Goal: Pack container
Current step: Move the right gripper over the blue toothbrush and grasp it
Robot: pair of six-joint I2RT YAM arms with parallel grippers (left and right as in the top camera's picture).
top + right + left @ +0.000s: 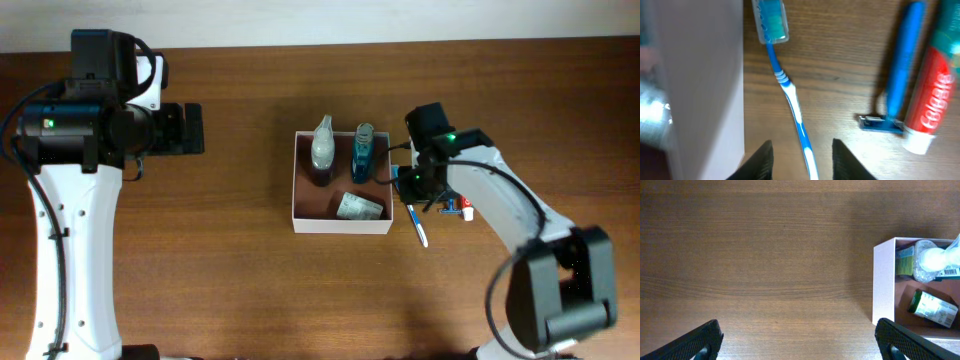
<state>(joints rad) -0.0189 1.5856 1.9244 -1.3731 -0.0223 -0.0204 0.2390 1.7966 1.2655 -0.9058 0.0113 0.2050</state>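
White thin-walled square container (340, 226) beside slim blue toothbrush (790, 95) on wood-grain table (765, 255).

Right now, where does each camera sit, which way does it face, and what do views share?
Overhead: above the table, facing straight down; left arm, right arm, the container, the toothbrush.
Left wrist: on the left arm, looking over wood at the container's side; left gripper open, fingertips in the bottom corners.
Right wrist: close above the table beside the container; right gripper straddles the toothbrush, razor and toothpaste alongside.
Shared: container in all three.
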